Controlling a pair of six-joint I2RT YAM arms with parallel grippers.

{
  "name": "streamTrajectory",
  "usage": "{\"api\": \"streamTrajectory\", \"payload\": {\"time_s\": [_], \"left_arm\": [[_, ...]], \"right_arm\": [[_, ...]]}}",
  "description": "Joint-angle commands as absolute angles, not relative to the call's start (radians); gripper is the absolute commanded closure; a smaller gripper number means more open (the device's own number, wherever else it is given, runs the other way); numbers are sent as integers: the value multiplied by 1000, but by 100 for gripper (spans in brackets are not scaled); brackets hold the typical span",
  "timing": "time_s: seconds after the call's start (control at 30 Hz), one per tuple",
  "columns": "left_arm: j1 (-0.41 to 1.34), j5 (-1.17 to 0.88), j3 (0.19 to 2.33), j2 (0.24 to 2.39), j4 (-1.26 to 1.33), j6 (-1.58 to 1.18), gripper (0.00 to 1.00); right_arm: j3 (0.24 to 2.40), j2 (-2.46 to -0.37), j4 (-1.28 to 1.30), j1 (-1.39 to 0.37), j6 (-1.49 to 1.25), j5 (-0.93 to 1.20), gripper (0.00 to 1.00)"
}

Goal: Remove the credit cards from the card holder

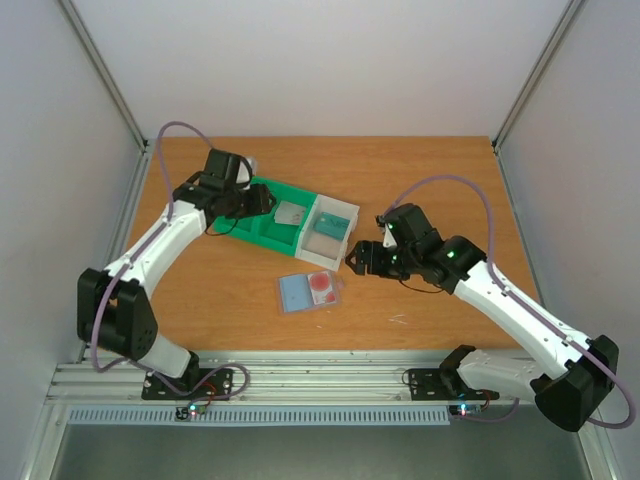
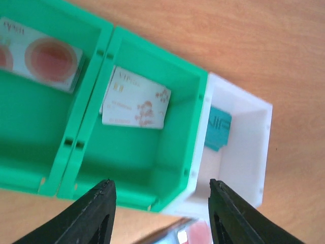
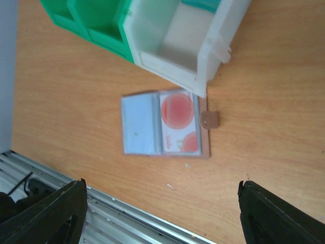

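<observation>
Currently shows card holder [image 1: 310, 291] open flat on table [image 1: 200, 300], near tray [image 2: 86, 117] white end; long axis left-right, tab right, red-patch card [image 3: 179, 122] inside. Left gripper [image 2: 161, 185] and right gripper [image 3: 161, 185] jaws spread, empty.

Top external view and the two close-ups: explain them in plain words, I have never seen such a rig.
Two robot arms, the left arm and the right arm, are bolted to a metal rail along the edge of a wooden table. The wide picture looks down from above; each close-up comes from a wrist camera, that arm's fingers at its bottom edge. The left tool hangs open over a green-and-white tray holding a red-circle card, a white card and a teal card. The right tool, also open, looks down at the blue card holder, lying open with a red-patched card in it. Neither tool holds anything.
</observation>
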State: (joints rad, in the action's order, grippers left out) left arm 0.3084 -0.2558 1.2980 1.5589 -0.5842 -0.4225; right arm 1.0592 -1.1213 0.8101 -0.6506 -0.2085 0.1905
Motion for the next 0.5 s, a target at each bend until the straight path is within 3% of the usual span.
{"api": "streamTrajectory", "payload": {"time_s": [0.0, 0.1, 0.23, 0.37, 0.47], "left_arm": [[333, -253, 1197, 1460, -686, -434, 49], [370, -250, 1120, 1372, -695, -442, 49], [394, -283, 1014, 1271, -678, -488, 51], [409, -343, 916, 1197, -660, -526, 53], [416, -370, 820, 1136, -623, -548, 53]], "right_arm": [[968, -1110, 751, -648, -254, 251, 23], [913, -1121, 699, -651, -297, 296, 33], [874, -1159, 640, -672, -329, 330, 55], [857, -1224, 563, -722, -330, 401, 58], [861, -1278, 522, -788, -310, 340, 58]]}}
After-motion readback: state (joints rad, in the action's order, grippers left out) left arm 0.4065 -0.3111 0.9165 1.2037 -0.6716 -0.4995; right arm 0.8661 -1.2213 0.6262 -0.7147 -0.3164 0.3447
